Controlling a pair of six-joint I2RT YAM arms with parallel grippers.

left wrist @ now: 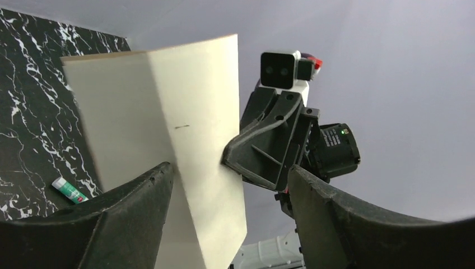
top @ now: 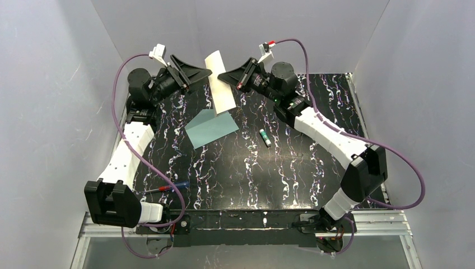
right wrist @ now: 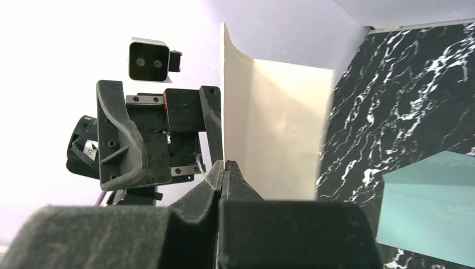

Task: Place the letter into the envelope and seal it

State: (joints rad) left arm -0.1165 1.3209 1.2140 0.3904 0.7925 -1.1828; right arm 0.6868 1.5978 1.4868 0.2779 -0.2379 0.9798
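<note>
The letter (top: 219, 84) is a pale cream sheet, folded and held upright above the back of the table. My right gripper (top: 222, 75) is shut on its right edge; the right wrist view shows the jaws (right wrist: 224, 166) pinched together on the sheet (right wrist: 280, 134). My left gripper (top: 201, 74) is open at the sheet's left side. In the left wrist view its fingers (left wrist: 229, 179) stand wide apart, with the letter (left wrist: 168, 112) between them and against the left finger. The teal envelope (top: 212, 128) lies flat on the table below, also in the right wrist view (right wrist: 431, 213). Its flap is open.
A small green-and-white tube (top: 265, 137) lies right of the envelope, also in the left wrist view (left wrist: 69, 190). A screwdriver with a red and blue handle (top: 168, 188) lies near the left arm's base. Grey walls enclose the black marbled table (top: 246, 174).
</note>
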